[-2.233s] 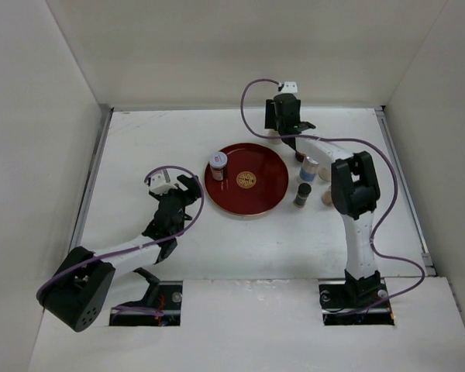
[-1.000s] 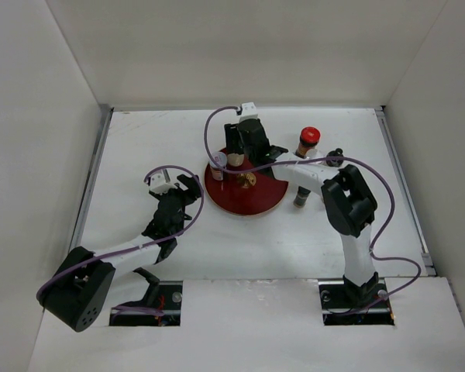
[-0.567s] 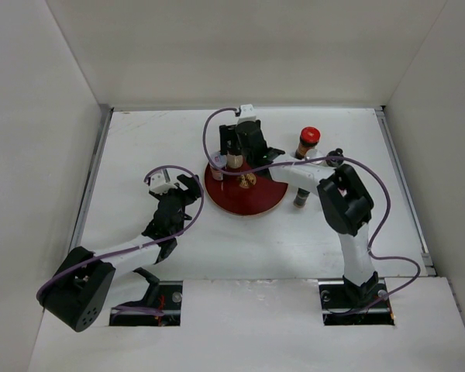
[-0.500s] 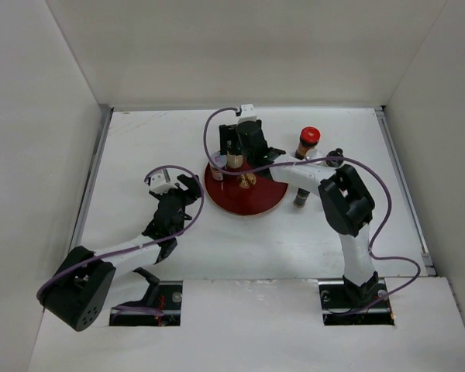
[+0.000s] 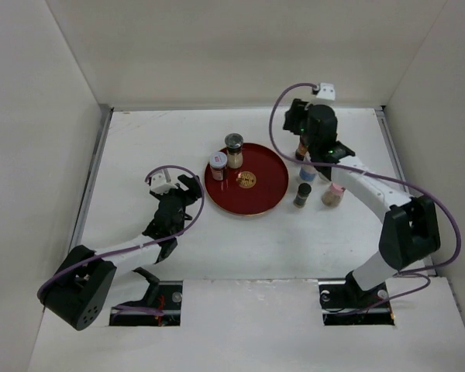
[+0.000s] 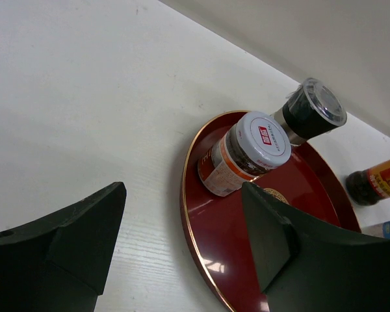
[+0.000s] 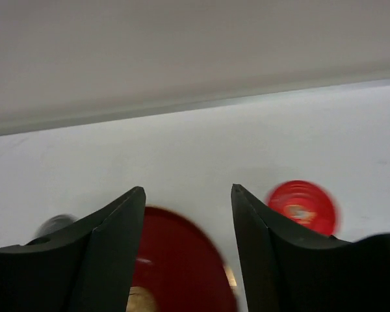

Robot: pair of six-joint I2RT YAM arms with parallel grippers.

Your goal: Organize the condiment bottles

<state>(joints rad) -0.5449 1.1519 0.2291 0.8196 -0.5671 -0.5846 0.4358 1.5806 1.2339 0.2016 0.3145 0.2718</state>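
On the red plate [image 5: 256,194] stand a white-capped jar [image 5: 217,166] and a dark-capped shaker [image 5: 233,149]; both also show in the left wrist view, the jar [image 6: 246,155] and the shaker [image 6: 314,116]. My right gripper [image 5: 301,124] is open and empty, above the red-capped bottle [image 5: 301,149], whose cap is blurred in the right wrist view [image 7: 302,207]. Right of the plate stand a blue-label bottle [image 5: 306,172], a black-capped one [image 5: 302,194] and a pink one [image 5: 333,195]. My left gripper [image 5: 187,190] is open and empty, left of the plate.
White walls close in the table at the back and both sides. The right arm's purple cable [image 5: 275,116] loops over the back of the table. The plate's rim [image 6: 188,227] lies beyond my left gripper's [image 6: 183,188] fingers. My right gripper [image 7: 188,190] looks at the back wall.
My right gripper let go of the dark-capped shaker on the plate beside the jar, then swung right to over the red-capped bottle. The left arm has not moved.
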